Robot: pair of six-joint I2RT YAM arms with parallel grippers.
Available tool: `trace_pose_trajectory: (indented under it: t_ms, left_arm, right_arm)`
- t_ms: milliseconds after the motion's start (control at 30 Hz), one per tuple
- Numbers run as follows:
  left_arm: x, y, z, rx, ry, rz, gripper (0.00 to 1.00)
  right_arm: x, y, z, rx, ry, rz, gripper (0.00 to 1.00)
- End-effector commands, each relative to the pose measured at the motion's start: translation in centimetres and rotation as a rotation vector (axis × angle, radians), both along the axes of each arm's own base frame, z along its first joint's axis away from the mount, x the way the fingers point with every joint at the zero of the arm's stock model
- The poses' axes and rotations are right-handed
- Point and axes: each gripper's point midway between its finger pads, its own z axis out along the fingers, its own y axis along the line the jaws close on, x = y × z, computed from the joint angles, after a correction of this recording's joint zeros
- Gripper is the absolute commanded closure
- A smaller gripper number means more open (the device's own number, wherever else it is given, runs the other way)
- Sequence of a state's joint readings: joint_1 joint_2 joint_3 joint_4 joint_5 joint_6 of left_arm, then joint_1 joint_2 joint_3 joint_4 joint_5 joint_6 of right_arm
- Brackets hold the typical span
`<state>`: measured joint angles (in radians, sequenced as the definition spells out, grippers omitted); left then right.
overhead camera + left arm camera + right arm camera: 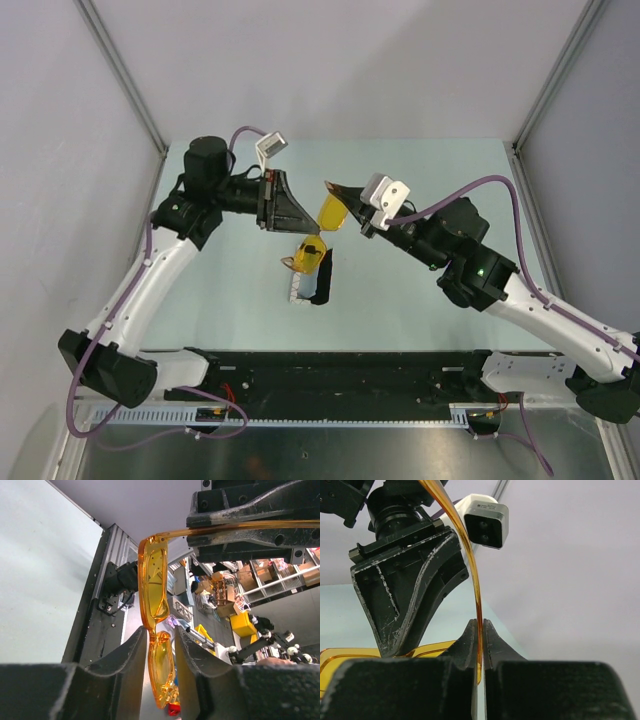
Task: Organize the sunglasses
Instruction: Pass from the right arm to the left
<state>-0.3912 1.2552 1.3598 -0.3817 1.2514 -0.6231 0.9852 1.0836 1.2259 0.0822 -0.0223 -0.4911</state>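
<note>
Up off the desk (420, 310) with the sunglasses (333, 214): right pincer (480, 630) pressed together on one slim temple, left pincer (161, 635) straddling the bridge, contact impossible to tell. Beneath them, on the desk, white case (297, 289); contents hidden.

The sunglasses (331, 213) sit raised over the middle of the pale green counter (420, 300). The left gripper (312, 230) reaches them from 9 o'clock and the right gripper (340, 190) from 2 o'clock. A white-and-black case (312, 285) lies at their 6 o'clock.
</note>
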Motion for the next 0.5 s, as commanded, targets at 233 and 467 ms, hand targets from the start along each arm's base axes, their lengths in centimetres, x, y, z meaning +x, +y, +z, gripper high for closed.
trace_pose_trajectory:
  t_ms: [233,467]
  left_arm:
    - [-1.9,-0.4,0.0,-0.025,-0.008,-0.095,0.69]
    - [-1.8,-0.4,-0.6,-0.019,0.008,-0.095,0.87]
  right_arm:
    - [-1.2,-0.2,3.4,0.075,-0.053,0.042,1.00]
    - [-1.3,-0.2,3.2,0.069,-0.047,0.041,1.00]
